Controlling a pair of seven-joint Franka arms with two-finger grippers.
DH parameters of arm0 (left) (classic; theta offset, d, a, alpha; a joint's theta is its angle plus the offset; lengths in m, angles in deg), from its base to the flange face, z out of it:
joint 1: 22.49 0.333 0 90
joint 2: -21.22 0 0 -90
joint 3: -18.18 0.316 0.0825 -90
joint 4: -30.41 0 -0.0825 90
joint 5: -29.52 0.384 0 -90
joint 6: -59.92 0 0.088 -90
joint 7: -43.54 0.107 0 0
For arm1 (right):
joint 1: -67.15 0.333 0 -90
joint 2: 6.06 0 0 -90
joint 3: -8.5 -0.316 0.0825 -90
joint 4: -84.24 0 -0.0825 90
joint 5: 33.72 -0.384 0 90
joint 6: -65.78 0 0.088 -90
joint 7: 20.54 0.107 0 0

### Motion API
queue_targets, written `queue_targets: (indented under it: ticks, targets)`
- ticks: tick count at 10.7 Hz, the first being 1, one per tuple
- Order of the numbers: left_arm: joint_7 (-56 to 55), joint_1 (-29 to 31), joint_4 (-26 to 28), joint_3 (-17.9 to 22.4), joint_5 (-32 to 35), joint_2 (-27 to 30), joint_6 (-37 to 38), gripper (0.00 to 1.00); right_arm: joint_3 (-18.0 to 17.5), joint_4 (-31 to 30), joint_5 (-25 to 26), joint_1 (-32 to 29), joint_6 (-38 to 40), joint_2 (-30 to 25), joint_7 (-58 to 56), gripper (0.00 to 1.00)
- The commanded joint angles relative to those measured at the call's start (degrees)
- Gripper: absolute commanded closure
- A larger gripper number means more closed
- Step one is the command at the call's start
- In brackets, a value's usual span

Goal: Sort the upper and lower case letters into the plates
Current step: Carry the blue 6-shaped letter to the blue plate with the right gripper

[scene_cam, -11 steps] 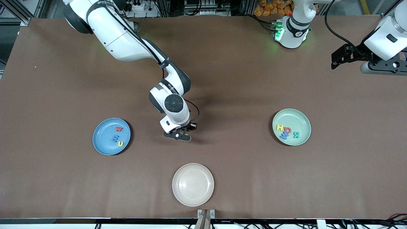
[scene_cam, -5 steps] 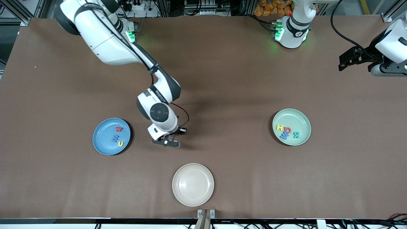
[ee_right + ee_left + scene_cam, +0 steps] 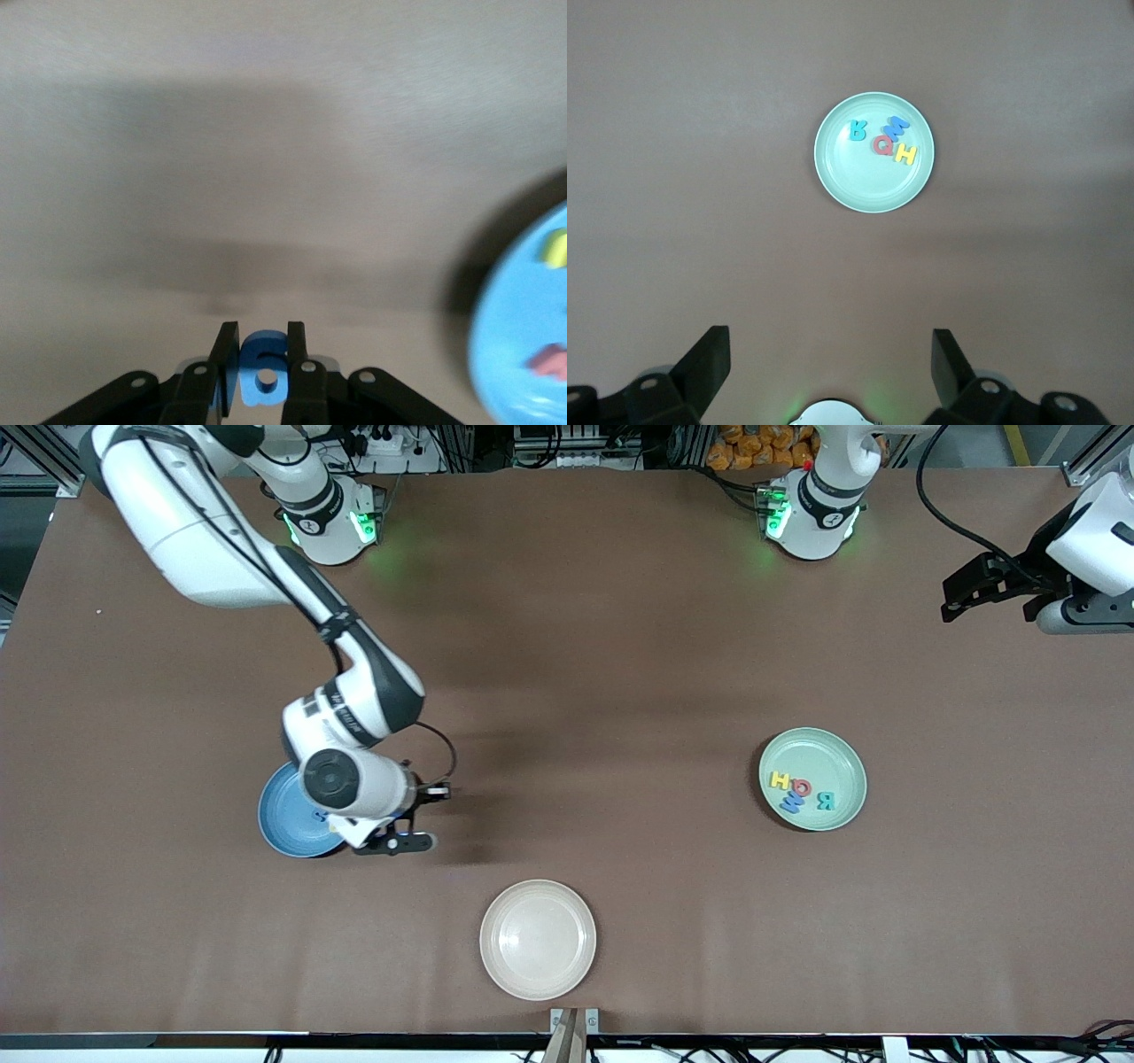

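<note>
Nearest my camera sits the cream plate [image 3: 538, 939], bare, and I leave it out of the sort. One step farther up the table, toward the right arm's end, is the blue plate [image 3: 288, 824], and here is what has changed: a second ago the right gripper [image 3: 396, 841] was out over bare table in the middle, and it has since swung across to the edge of this plate, so the wrist now covers most of the dish in the front view. In the right wrist view its jaws are clamped on a small blue letter [image 3: 264, 376], with the plate's rim coming in at the side and a yellow letter [image 3: 555, 248] and a red letter [image 3: 549, 361] already lying in it. I read that as the last stretch of a carry: the letter is not yet over the plate, so I need a little more travel before letting go. At about the same depth, toward the left arm's end, the green plate [image 3: 812, 779] holds its four letters [image 3: 800, 791], bunched together and unmoved. Farthest off, the left gripper [image 3: 829, 376] waits high over the table's end, jaws apart and holding nothing, having drifted only slightly.
</note>
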Motion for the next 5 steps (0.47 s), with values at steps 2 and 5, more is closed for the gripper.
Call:
queue_targets:
  ticks: [2,5]
  targets:
    - [-1.58,-0.09,-1.36,-0.32,1.24,0.35,0.15,0.0,-1.31,-1.01,0.79,-6.57,2.47,-1.22,-16.59,1.0]
    - [-1.58,-0.18,-1.36,-0.49,1.41,0.44,0.15,0.0,-1.14,-1.1,0.79,-10.97,2.38,-0.7,-27.33,1.0]
